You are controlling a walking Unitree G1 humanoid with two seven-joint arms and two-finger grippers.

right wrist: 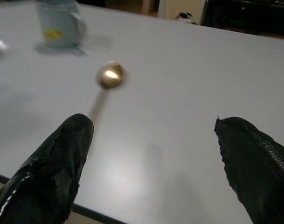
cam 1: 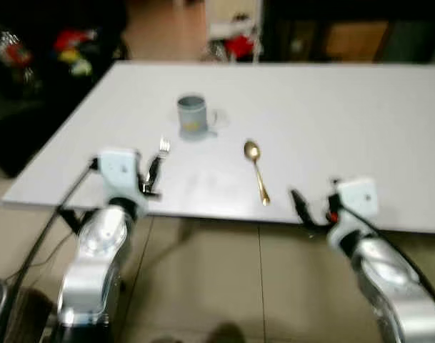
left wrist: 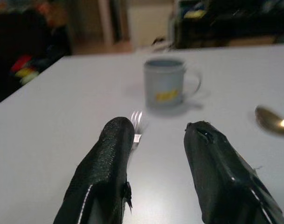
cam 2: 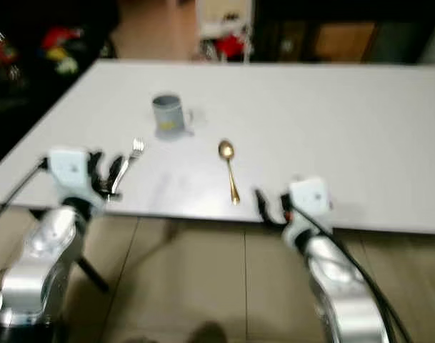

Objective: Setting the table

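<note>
No text, label, brand, number or sign can be read. A yellow mark is seen on the side of the grey mug facing the robot, but it is blurred past reading.

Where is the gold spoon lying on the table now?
The gold spoon lies near the white table's front edge, right of the grey mug and fork, ahead of the right gripper.

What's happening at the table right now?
The robot stands at the near edge of the white table. On it are a grey mug, a silver fork and a gold spoon. The left gripper is open right at the fork. The right gripper is open beside the spoon's handle, holding nothing.
</note>
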